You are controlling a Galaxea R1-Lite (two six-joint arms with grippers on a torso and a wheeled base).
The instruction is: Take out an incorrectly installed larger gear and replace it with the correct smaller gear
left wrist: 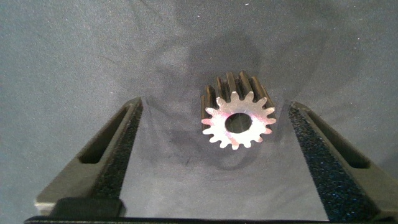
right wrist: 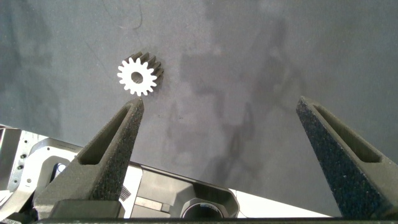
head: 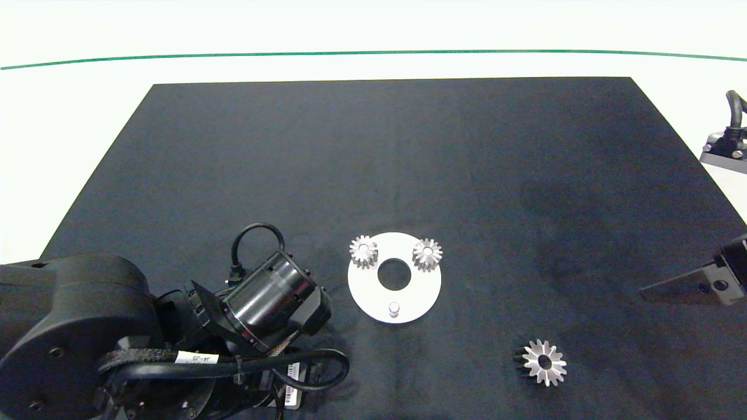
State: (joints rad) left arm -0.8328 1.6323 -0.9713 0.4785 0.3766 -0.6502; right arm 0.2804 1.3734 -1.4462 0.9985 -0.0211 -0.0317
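On the worktop (head: 408,146), a disc (head: 417,291) carrying two gears (head: 363,251) at its far side and a bare peg (head: 394,308) near its front is placed centrally, with the larger gear (head: 544,362) lying apart to its front right.

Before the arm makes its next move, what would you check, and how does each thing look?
1. Third peg on the white disc is bare: ok.
2. Larger gear is off the disc, lying on the mat: ok.
3. Smaller gear sits between the left gripper fingers: ok.
4. Left gripper shut on it: not ok, open.
5. Right gripper is away from the disc: ok.
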